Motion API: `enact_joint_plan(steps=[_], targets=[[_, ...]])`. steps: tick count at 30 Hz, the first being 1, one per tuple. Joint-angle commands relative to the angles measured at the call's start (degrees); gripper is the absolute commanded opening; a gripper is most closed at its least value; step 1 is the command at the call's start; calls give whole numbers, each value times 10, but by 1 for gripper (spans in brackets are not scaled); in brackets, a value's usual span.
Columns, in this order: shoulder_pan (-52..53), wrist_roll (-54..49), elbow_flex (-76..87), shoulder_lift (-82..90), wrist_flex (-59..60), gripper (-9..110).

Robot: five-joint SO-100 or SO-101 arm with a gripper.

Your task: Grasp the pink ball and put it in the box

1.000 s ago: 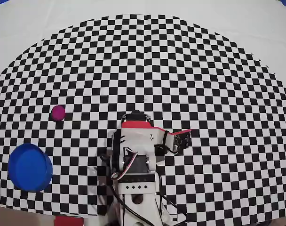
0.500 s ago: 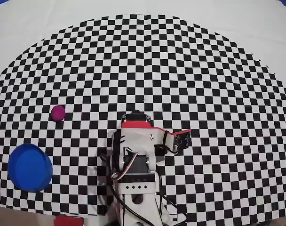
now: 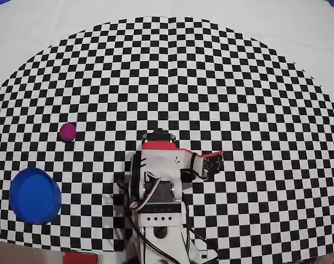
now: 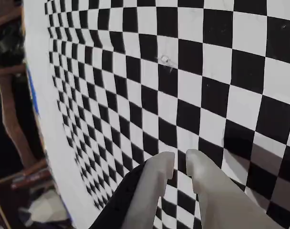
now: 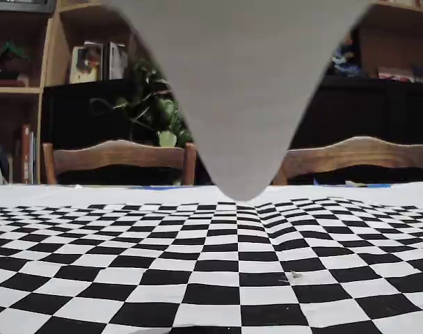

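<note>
In the overhead view the pink ball (image 3: 67, 132) lies on the checkered cloth at the left. The box (image 3: 34, 194), a round blue tub, stands nearer the front left, a few squares below the ball. My arm (image 3: 162, 165) is folded over its base at the bottom centre, well to the right of both. In the wrist view my gripper (image 4: 180, 164) hangs above bare checker squares, its white fingers (image 4: 157, 183) almost together with nothing between them. Ball and box are out of the wrist and fixed views.
The checkered cloth (image 3: 222, 82) spreads far and to the right of the arm. A red object (image 3: 79, 257) lies at the front edge. In the fixed view a pale wedge (image 5: 239, 90) hangs from the top, with wooden chairs (image 5: 117, 156) behind the table.
</note>
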Motion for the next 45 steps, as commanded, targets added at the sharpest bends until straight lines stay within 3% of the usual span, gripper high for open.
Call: enact_joint_plan(steps=[1,24,30,45], targets=[[4,4,4,11,3,0],[4,0,4,6,-34,0],[4,-2,4,-5,-106,0],[0,-3,4,-40,-412,0]])
